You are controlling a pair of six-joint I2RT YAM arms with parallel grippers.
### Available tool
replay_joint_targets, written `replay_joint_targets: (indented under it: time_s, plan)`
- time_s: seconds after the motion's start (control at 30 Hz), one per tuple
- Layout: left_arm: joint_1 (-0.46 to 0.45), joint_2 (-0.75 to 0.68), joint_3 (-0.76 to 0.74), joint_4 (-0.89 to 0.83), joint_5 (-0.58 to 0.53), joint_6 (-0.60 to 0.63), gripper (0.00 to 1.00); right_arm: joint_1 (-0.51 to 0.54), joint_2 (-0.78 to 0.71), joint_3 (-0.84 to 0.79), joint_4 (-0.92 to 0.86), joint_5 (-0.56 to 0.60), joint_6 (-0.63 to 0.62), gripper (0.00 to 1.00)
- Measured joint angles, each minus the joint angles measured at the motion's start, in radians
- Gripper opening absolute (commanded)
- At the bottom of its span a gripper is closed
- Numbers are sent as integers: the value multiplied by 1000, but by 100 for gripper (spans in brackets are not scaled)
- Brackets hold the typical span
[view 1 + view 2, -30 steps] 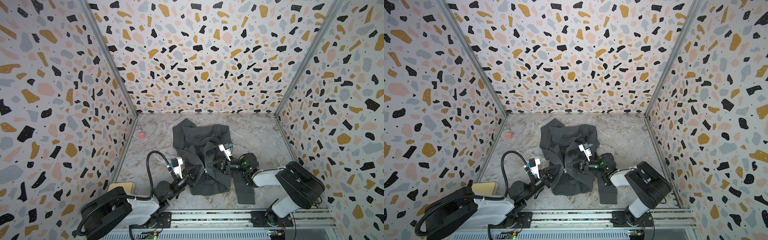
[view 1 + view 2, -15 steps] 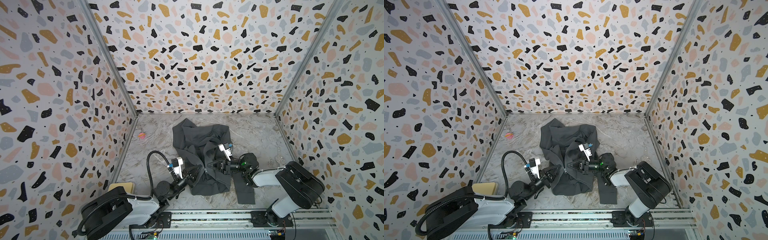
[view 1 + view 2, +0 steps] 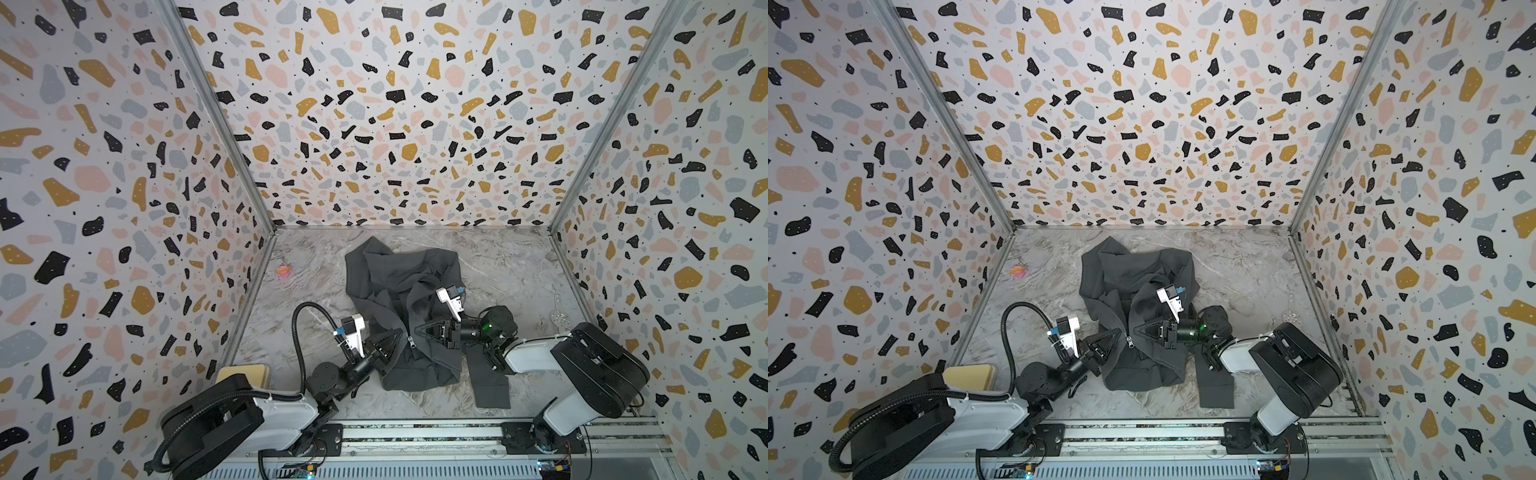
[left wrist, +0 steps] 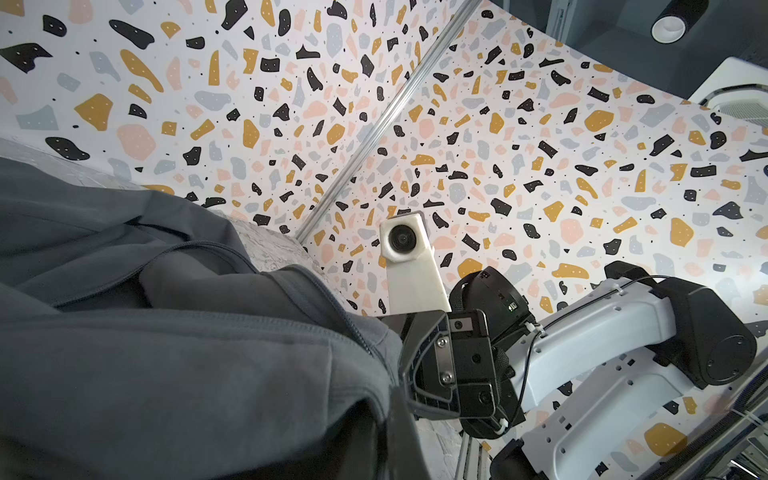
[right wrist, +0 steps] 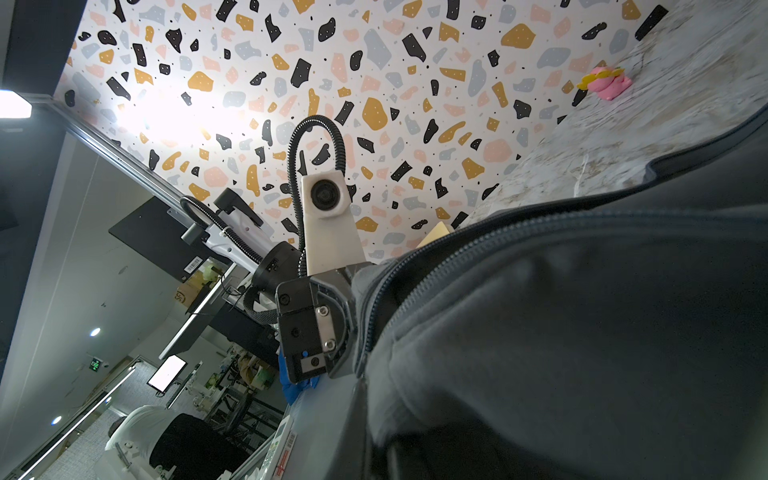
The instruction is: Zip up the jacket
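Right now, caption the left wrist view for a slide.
Right tool pinching the crumpled dark charcoal-grey soft fabric jacket beside its zipper.

nothing clearly legible. right wrist view: green lit sign [image 5: 94, 365], barcode sticker [image 5: 193, 263] on black panel, cardboard box print [image 5: 180, 297], all too small to read.

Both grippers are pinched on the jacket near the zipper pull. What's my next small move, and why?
Probably open the right gripper and re-grip the zipper pull, while the left gripper holds the jacket. The silver pull hangs free between the two shut grippers, low near the hem, and the front above it looks open and bunched.
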Motion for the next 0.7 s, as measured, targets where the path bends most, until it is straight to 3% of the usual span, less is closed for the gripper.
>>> replay_joint_targets:
  time_s: [0.7]
  plan:
    - [0, 32, 0, 21, 17, 0, 0, 0, 3, 17, -29, -2, -8, 0]
